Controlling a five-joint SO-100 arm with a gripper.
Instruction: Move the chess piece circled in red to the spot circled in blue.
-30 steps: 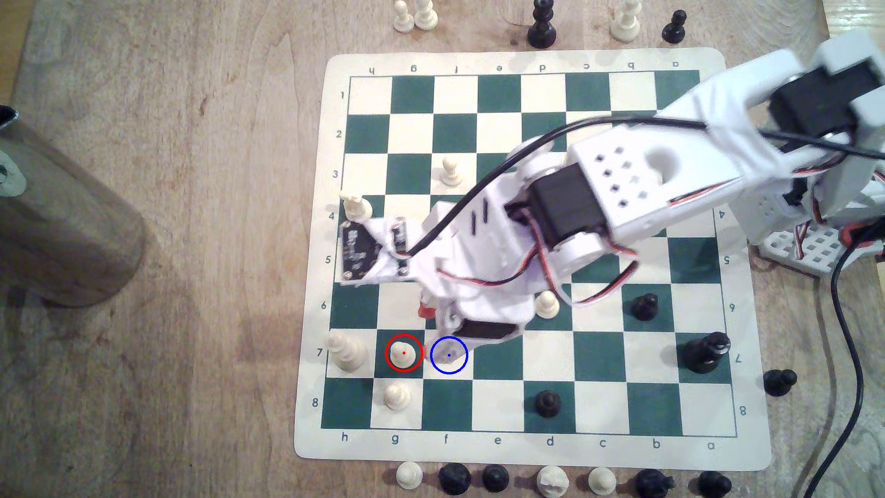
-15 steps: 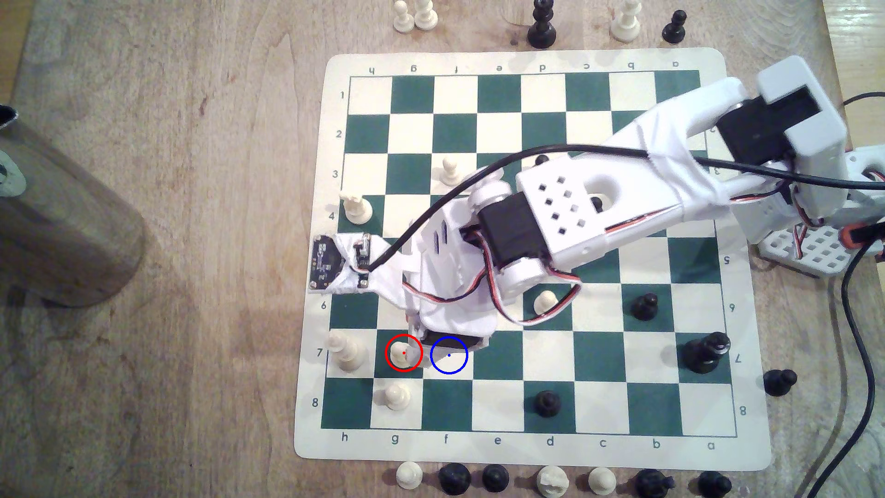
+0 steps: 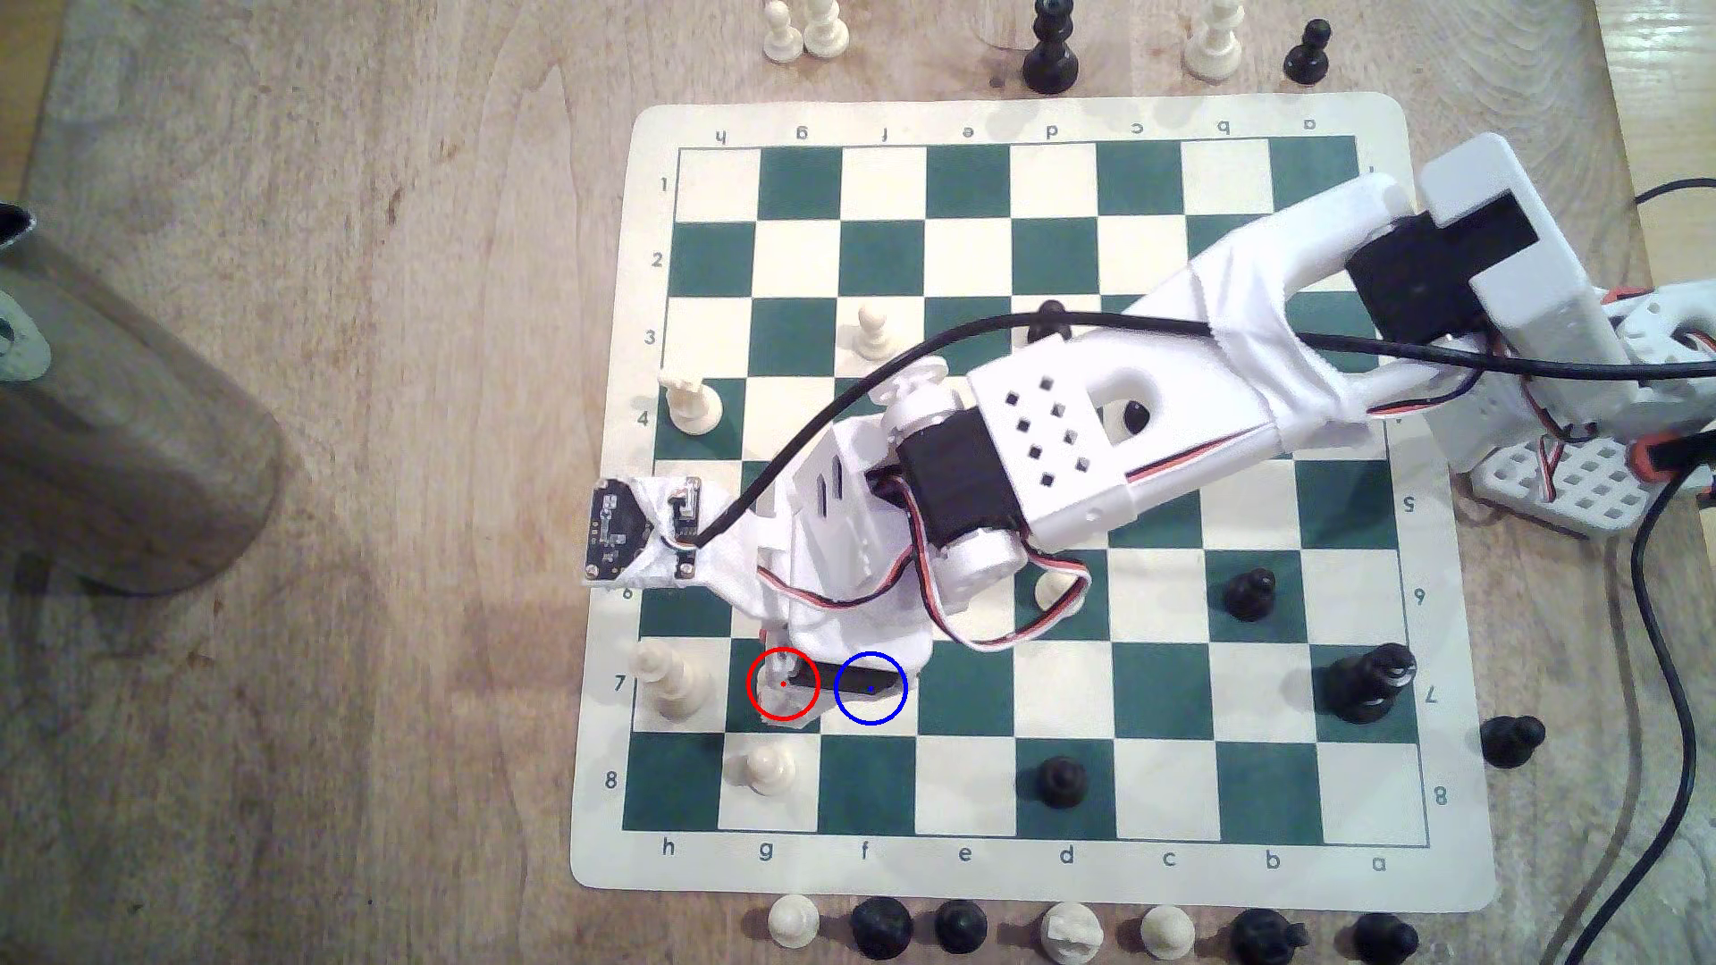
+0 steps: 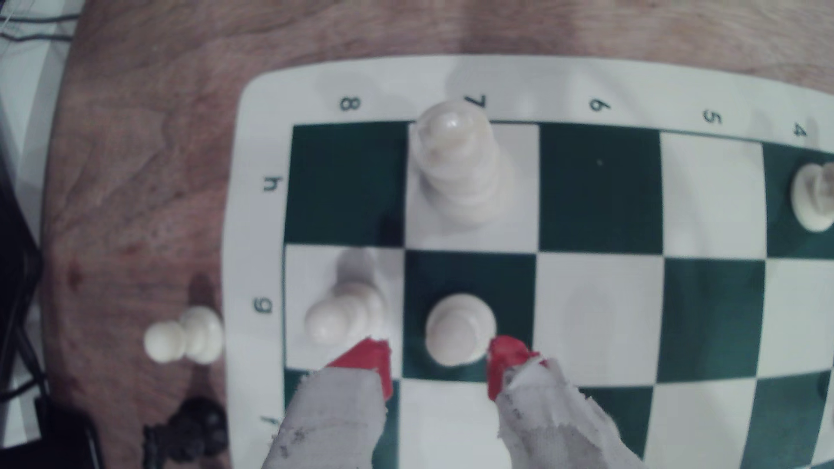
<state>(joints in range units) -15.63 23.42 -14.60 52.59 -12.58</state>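
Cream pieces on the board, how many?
6: cream pieces on f3, h4, d6 (half under the arm), h7, g8, plus the circled pawn on g7 at the gripper. The arm may hide more.

A: In the exterior view the tool's body covers most of the pawn [image 3: 769,691] in the red ring and much of the blue-ringed square [image 3: 893,713].

B: And the wrist view?

A: Clear enough; the tool [image 4: 440,367] is cut off at the near edge, fingers spread either side of the pawn [image 4: 459,328]
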